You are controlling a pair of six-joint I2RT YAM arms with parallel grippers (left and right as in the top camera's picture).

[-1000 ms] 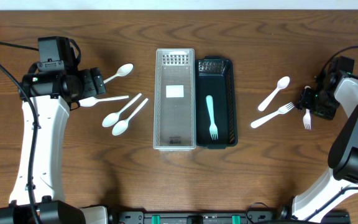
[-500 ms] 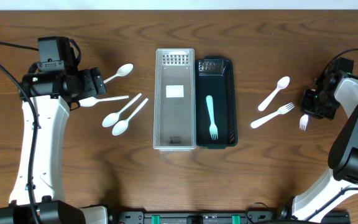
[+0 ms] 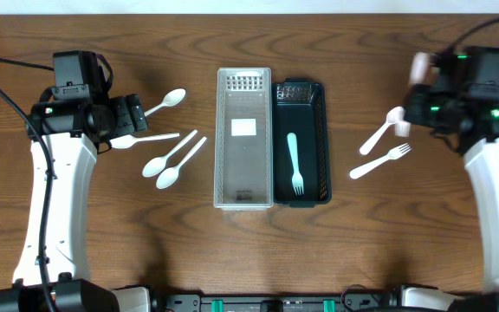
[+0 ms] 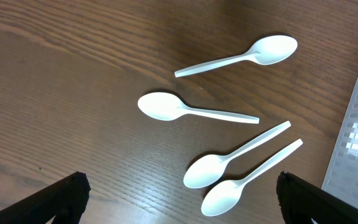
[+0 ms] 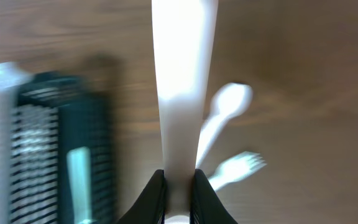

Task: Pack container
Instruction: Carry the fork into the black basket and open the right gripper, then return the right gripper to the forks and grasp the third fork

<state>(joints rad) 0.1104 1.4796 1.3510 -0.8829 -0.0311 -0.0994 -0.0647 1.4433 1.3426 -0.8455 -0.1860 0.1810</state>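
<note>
Currently the right tool [image 5: 179, 186] is gripping the flat handle of a white plastic utensil [image 5: 184, 93], up in the air to the right of the dark green tray [image 3: 326, 130]; the utensil's head is hidden. It is looking light, thin, bendy and slippery, so a mid-handle pinch is suiting it. The left tool [image 4: 179, 199] is hanging open well left of that tray, over four white spoons [image 4: 191, 111]. One mint fork [image 3: 294, 162] is lying inside the tray. One spoon [image 3: 382, 130] and one white fork [image 3: 379, 161] are lying on the counter [image 3: 249, 260] to its right. One clear tray [image 3: 219, 147] is sitting against its left side.
</note>
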